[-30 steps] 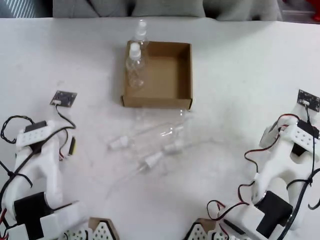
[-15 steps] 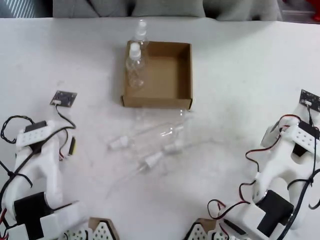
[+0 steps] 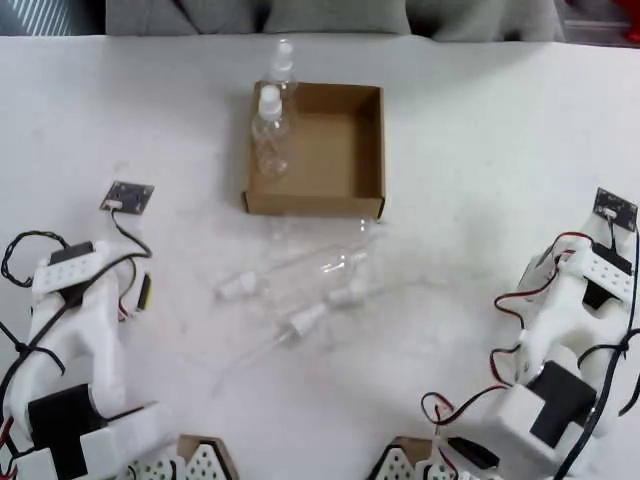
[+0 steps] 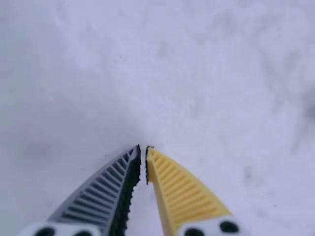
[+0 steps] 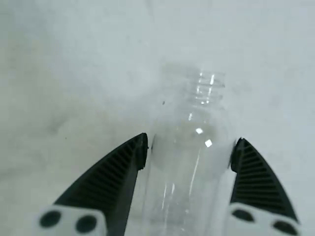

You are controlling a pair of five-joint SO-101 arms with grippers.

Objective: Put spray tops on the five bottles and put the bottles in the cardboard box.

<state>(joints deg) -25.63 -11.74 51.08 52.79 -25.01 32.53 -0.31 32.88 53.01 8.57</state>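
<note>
My right gripper [image 5: 191, 145] is shut on a clear bottle [image 5: 205, 93] with a bare threaded neck and no spray top, just above the white table. My left gripper [image 4: 142, 150] is shut on nothing over bare table near the left arm [image 3: 70, 320]. The cardboard box [image 3: 368, 150] stands at the back middle, with two topped bottles [image 3: 270, 125] upright in its left side. One stands just behind the other. Clear bottles [image 3: 305, 268] and loose spray tops [image 3: 305, 320] lie in front of the box.
The right arm [image 3: 570, 330] with red and black wires sits at the table's right edge. Two small circuit boards [image 3: 127, 196] are mounted on the arms, one on each. Arm bases stand at the front edge.
The right arm has shifted slightly, its lower body moving a little to the right and back. The left arm, the box and the bottles have not moved.
</note>
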